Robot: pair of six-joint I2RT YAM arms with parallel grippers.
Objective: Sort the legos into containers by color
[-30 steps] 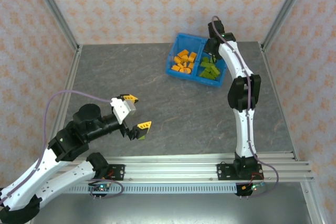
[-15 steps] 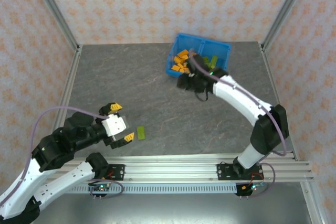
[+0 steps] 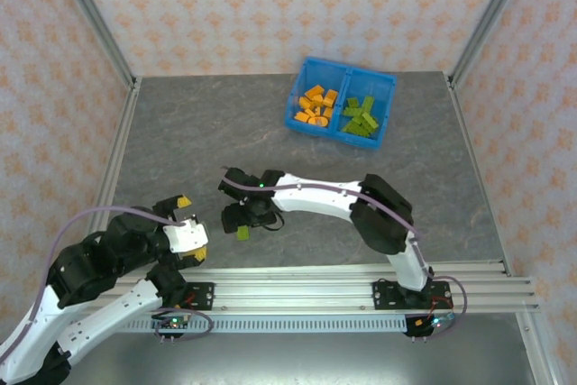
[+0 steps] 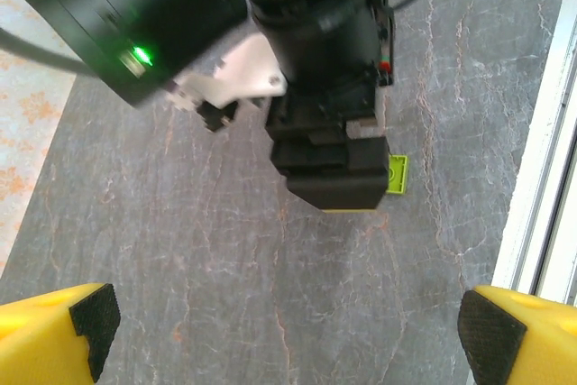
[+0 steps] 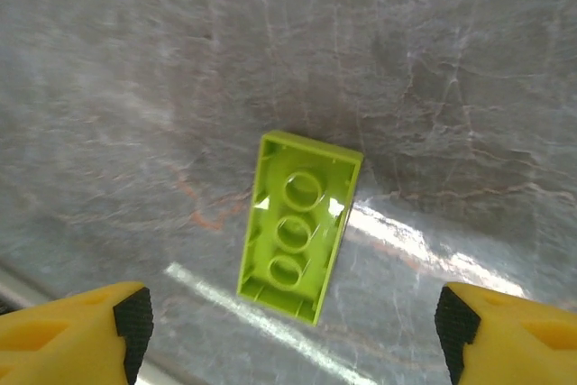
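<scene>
Grey, veined tabletop [image 3: 180,132]. The blue bin [image 3: 348,68], well beyond and right of the loose green brick [image 5: 297,225], holds orange legos [image 3: 316,104] left and green legos [image 3: 361,117] right. The right tool [image 5: 293,317], wide open and empty, hangs directly over the brick, flanking its long axis. The left tool [image 4: 293,320], equally open and empty, lies just left. The brick is glossy, rectangular, hollow side up.

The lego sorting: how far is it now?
Mostly done: orange legos lie in the left compartment of the blue bin, green legos in the right one. In hand: the right hand hangs open over one green brick lying on the table, not yet gripped. Left: grip it and carry it to the green side.
</scene>
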